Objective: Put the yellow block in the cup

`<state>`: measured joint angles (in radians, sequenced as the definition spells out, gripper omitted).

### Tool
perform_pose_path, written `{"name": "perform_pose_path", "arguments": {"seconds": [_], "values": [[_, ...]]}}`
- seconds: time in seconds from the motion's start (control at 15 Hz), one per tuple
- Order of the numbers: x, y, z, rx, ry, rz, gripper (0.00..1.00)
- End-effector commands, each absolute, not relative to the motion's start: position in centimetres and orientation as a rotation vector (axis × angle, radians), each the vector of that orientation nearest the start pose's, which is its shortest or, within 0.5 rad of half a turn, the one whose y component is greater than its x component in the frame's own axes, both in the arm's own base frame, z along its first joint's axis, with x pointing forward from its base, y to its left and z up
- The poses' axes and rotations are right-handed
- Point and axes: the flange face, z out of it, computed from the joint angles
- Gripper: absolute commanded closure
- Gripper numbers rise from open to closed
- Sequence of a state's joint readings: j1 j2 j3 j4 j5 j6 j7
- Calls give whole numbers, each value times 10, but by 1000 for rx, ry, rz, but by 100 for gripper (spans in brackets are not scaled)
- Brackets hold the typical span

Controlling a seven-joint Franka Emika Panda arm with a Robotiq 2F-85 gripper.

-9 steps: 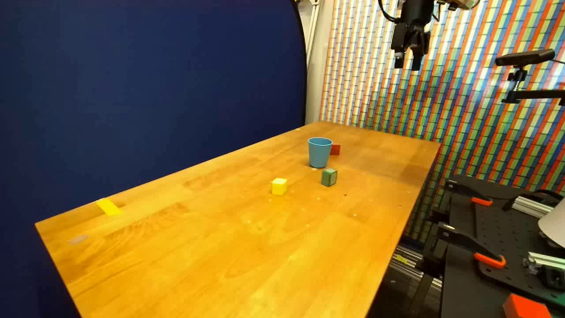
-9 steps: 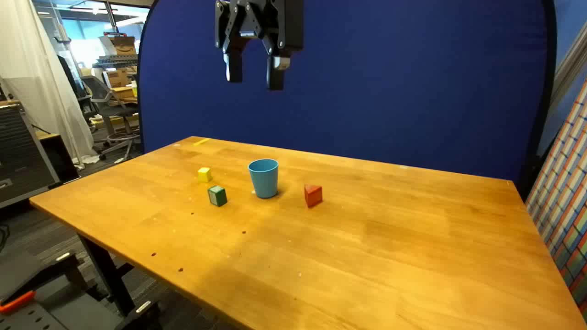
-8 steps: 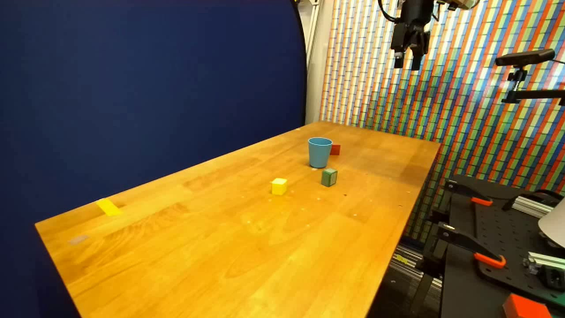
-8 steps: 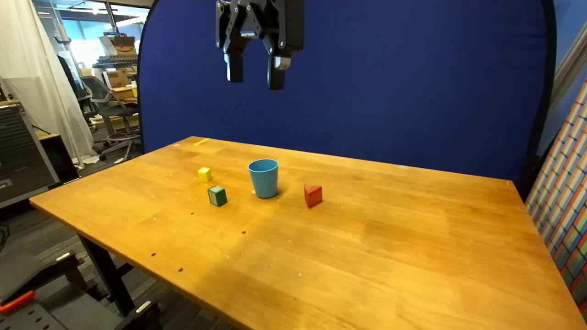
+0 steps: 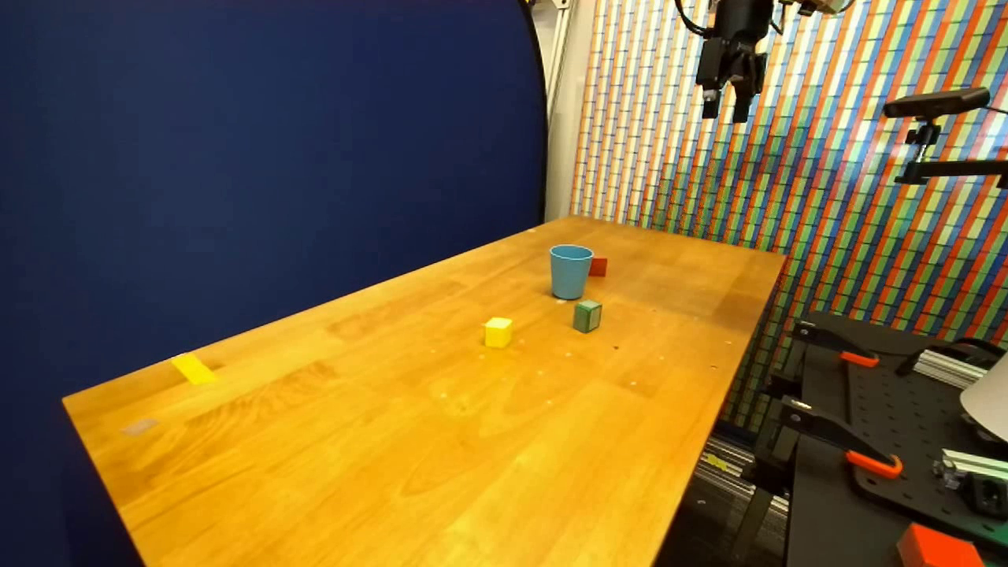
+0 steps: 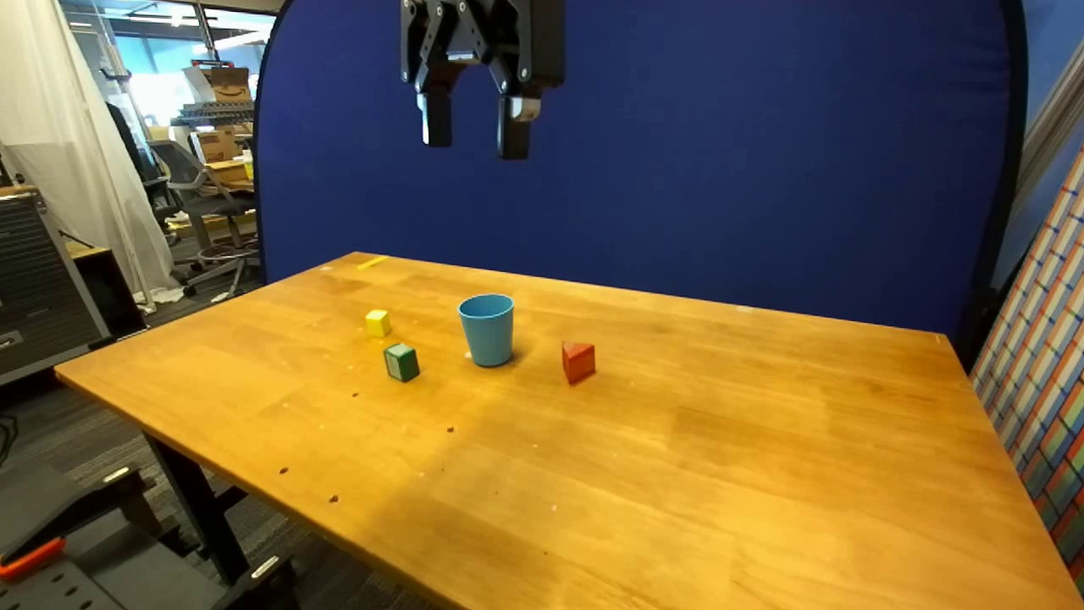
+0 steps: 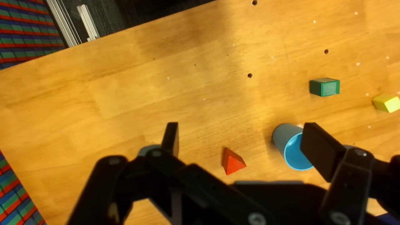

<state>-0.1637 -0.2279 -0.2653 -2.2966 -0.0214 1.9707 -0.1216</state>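
Note:
The yellow block [image 5: 498, 333] is a small bright cube on the wooden table, also in an exterior view [image 6: 378, 324] and at the right edge of the wrist view [image 7: 387, 103]. The blue cup [image 5: 570, 273] stands upright on the table, also in an exterior view [image 6: 488, 335]. In the wrist view one finger covers part of the cup [image 7: 290, 145]; the visible part of its inside shows nothing in it. My gripper [image 6: 475, 144] is open and empty, high above the table, touching nothing. It also shows in an exterior view [image 5: 726, 112] and the wrist view [image 7: 243, 136].
A green block [image 6: 401, 363] sits between the yellow block and the table's near edge in that exterior view. A red triangular block [image 6: 578, 362] is beside the cup. A flat yellow tape strip [image 5: 194, 368] lies near a table corner. A blue screen [image 6: 720, 169] stands behind the table.
My gripper has risen slightly, with a very small shift sideways. It stays open. The blocks and the cup have not moved.

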Motion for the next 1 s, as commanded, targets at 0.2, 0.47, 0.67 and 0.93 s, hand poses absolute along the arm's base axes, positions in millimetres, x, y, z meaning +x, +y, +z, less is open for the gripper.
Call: {"name": "perform_pose_path", "arguments": {"seconds": [0.2,0.47,0.67,0.93], "values": [[493,-145,386,-2970,264,251,0],[548,-63,337,-2992,22,402,0],[585,-1,296,-3011,-140,501,0],[626,71,237,-3033,-281,581,0]]}}
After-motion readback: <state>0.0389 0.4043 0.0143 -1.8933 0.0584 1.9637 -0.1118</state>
